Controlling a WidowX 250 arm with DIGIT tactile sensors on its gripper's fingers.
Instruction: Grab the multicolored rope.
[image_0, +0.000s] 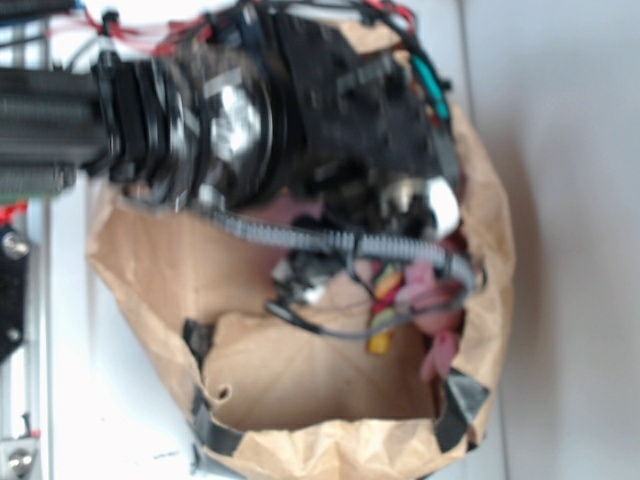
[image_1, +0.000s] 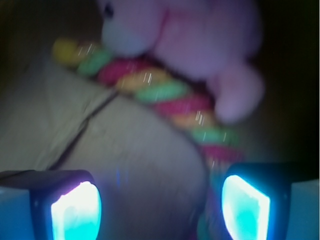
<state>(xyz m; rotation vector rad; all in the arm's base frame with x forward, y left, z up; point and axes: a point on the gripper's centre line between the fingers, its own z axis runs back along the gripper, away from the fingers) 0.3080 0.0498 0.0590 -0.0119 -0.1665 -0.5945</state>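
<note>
Brown paper forms the walls of an open bag (image_0: 300, 440) lying on a pale worktop (image_0: 570, 250), its rim patched with dark tape. The black robot arm (image_0: 250, 100) reaches over the bag's upper half and hides much of what lies inside. Below the arm, toward the bag's right side, bits of red and yellow rope (image_0: 385, 305) show beside a pink plush toy (image_0: 440, 345); thin dark cables cross in front of them.

From the wrist view, the rope (image_1: 165, 95) runs slantwise from upper left to lower right across the paper floor, a thick twist of yellow, green, red and orange. The plush toy (image_1: 200, 45) lies just above it, touching or overlapping its upper edge. The rope's lower end passes close to the right finger, though blur keeps contact from being told.

The tool (image_1: 160, 205) is spread wide, its two pads (image_1: 75, 212) glowing cyan at the bottom corners with mostly bare paper and the rope's lower end between them. It holds nothing.
</note>
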